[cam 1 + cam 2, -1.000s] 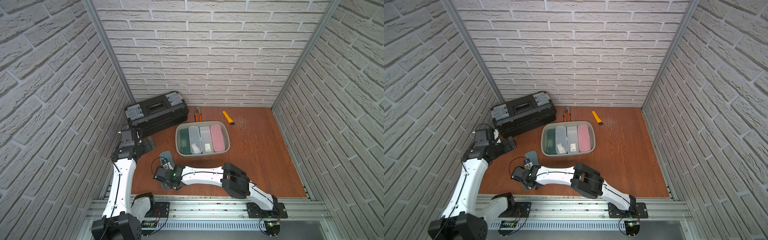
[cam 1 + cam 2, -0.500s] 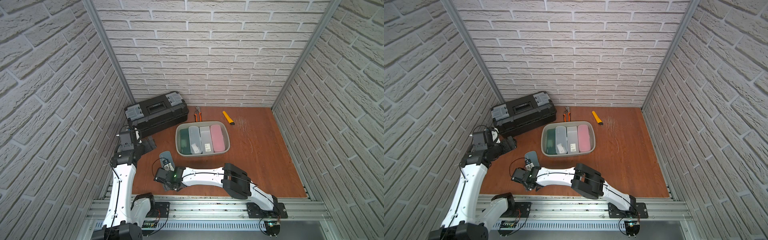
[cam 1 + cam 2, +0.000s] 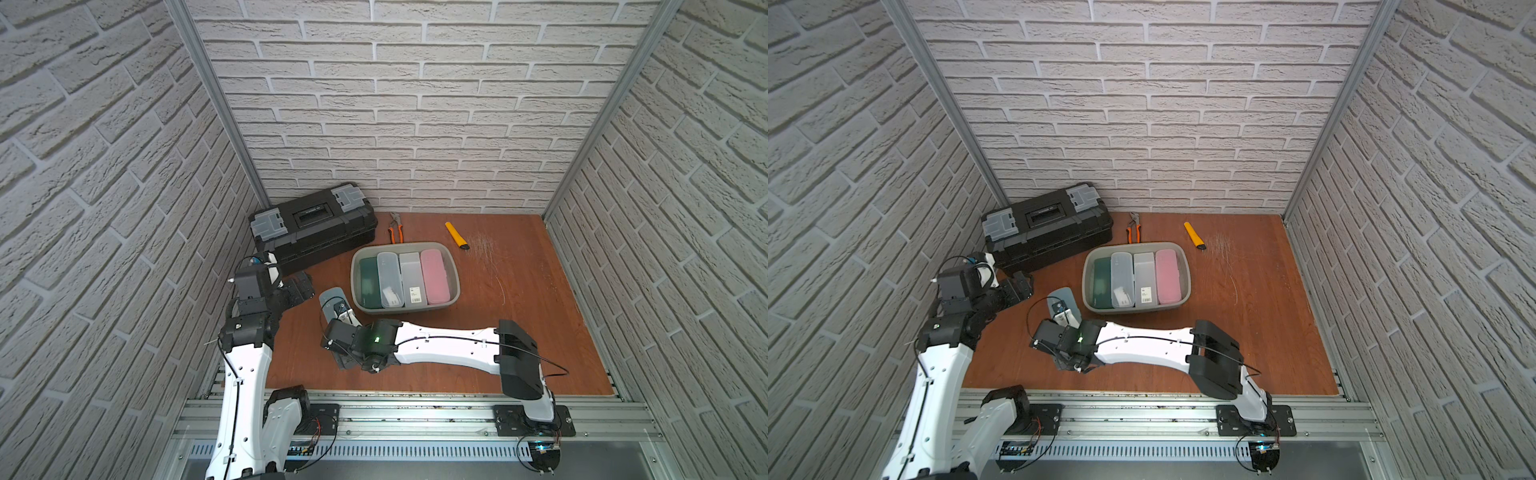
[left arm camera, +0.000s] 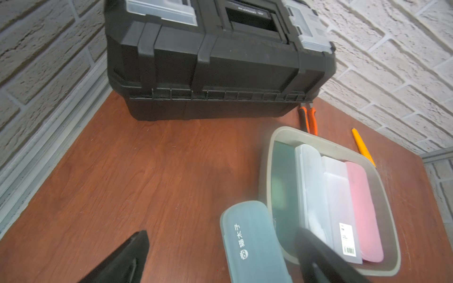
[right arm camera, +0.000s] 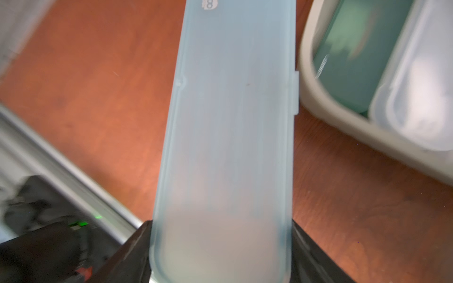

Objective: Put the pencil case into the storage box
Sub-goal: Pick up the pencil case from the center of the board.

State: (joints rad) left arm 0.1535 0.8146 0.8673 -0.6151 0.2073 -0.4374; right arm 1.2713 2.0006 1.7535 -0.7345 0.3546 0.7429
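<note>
Your right hand (image 5: 220, 230) is closed on the near end of the pencil case (image 5: 228, 127), pressing both long sides. The case is just beside the storage box (image 5: 318, 105), over the bench (image 3: 519, 332); it is lifted. It looks light, stiff and smooth plastic, so it may slip or swing from this end grip. A hold nearer the middle seems safer. Your left hand (image 3: 302, 286) is open and empty.

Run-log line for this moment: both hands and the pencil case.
right hand: shut on pencil case | pencil case: beside storage box, not in | left hand: open, empty
</note>
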